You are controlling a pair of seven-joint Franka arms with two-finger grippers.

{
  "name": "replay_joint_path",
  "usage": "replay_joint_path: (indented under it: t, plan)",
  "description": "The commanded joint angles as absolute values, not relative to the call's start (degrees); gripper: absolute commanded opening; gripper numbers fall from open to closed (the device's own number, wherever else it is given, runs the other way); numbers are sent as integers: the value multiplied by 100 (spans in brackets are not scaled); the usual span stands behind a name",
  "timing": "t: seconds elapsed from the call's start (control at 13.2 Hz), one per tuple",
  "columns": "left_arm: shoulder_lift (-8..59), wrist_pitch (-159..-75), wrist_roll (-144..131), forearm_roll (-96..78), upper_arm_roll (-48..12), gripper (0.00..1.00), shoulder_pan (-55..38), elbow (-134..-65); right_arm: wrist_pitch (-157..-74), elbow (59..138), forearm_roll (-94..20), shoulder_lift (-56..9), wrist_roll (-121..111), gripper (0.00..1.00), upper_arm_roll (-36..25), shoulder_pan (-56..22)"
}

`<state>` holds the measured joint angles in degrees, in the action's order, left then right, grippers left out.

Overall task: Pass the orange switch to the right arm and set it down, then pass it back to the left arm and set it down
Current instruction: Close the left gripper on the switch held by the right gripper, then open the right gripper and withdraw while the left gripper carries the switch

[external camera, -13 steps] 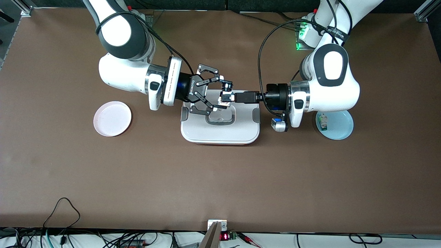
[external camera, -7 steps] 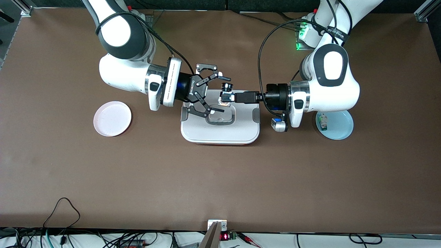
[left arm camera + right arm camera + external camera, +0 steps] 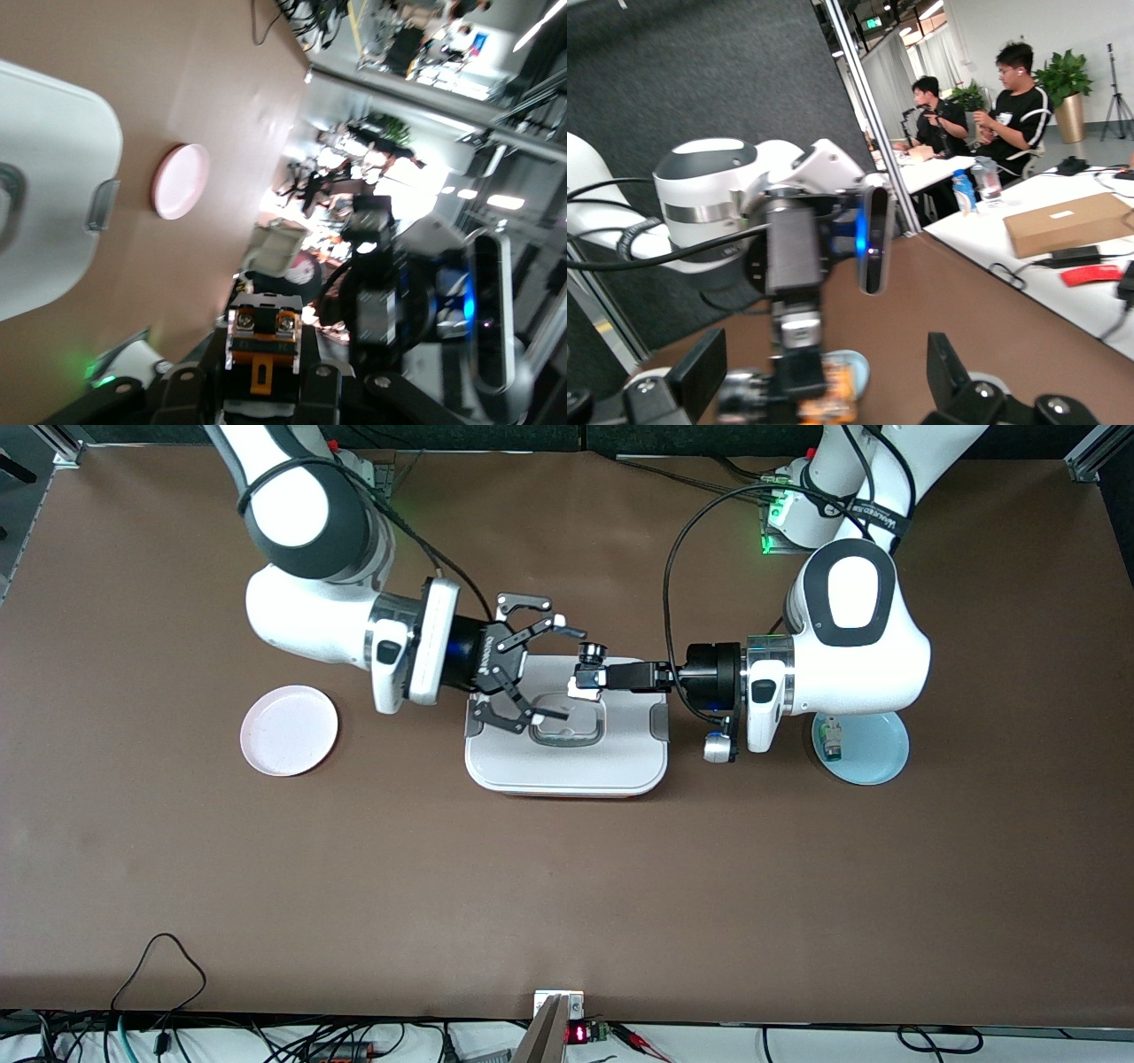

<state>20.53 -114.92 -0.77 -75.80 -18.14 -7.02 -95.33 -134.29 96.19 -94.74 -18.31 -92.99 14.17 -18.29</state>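
The orange switch [image 3: 588, 669] is pinched in the left gripper [image 3: 592, 678] over the white box [image 3: 567, 766]. At its nine o'clock, the right gripper [image 3: 549, 664] is spread wide and empty.

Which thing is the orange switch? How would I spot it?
Find the large white rounded plastic box mid-table. Above it, the left end effector is shut on a small device with a black cylindrical knob and an orange body, the orange switch. The small white component has a green end instead.
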Motion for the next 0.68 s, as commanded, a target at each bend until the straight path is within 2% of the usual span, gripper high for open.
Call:
replay_joint_path:
  t: [0.0, 0.15, 0.38, 0.61]
  plan:
    - [1890, -11067, -62, -6614, -1819, 4, -633, -9606, -12975, 9843, -8949, -1688, -9272, 100, 1485, -1338]
    - [1890, -10619, 8, -5298, -1819, 4, -607, -9493, -12544, 9958, -8301, -1652, -9255, 100, 1477, -890]
    - [1925, -10013, 832, -3951, -1811, 4, -537, -9457, -12445, 9967, -7105, -1652, -9019, 100, 1477, -318]
    - [1872, -9187, 1728, -2412, -1819, 3, -299, -9439, -12191, 10151, -6181, -1434, -7801, 100, 1468, 113]
